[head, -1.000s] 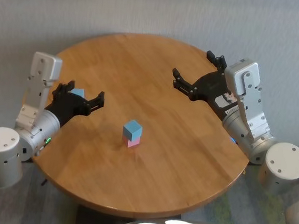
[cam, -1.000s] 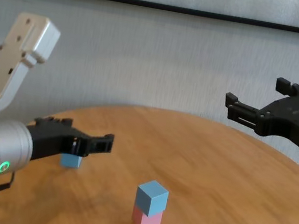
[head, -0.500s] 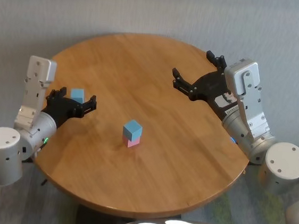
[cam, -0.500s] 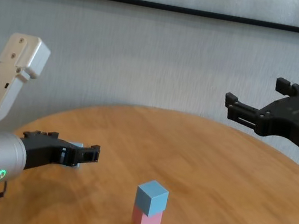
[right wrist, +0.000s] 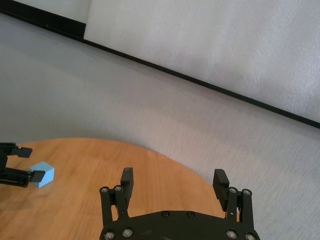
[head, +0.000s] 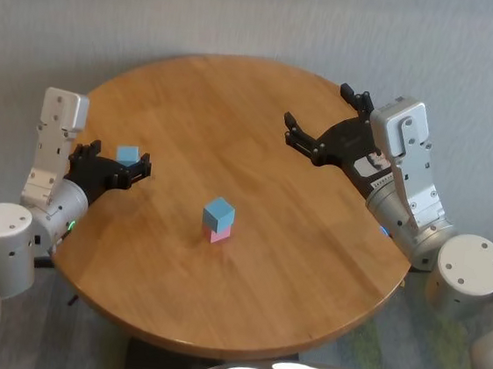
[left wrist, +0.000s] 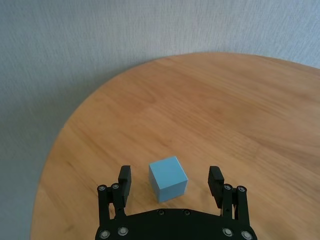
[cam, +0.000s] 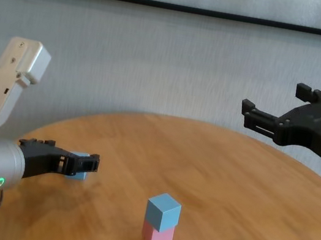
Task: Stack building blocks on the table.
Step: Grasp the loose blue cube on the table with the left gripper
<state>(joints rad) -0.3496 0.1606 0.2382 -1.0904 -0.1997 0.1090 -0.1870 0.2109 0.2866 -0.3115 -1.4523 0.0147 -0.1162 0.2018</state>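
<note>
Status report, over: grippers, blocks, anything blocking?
Left gripper open, fingers flanking loose blue block. Right gripper open, raised. Blue block on pink block, table centre. Nothing blocking.

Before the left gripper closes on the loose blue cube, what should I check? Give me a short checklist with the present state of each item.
1. Left gripper open: ok, the fingers stand apart.
2. Loose blue cube between the left fingers: ok, a gap shows on both sides in the left wrist view.
3. Cube resting flat on the table: ok.
4. Fingers low enough for a firm grip: cannot tell.
5. Stack ready: ok, the blue top cube sits on the pink cube, slightly turned.
6. Right gripper out of the way: ok, open, raised above the table's far right side.
</note>
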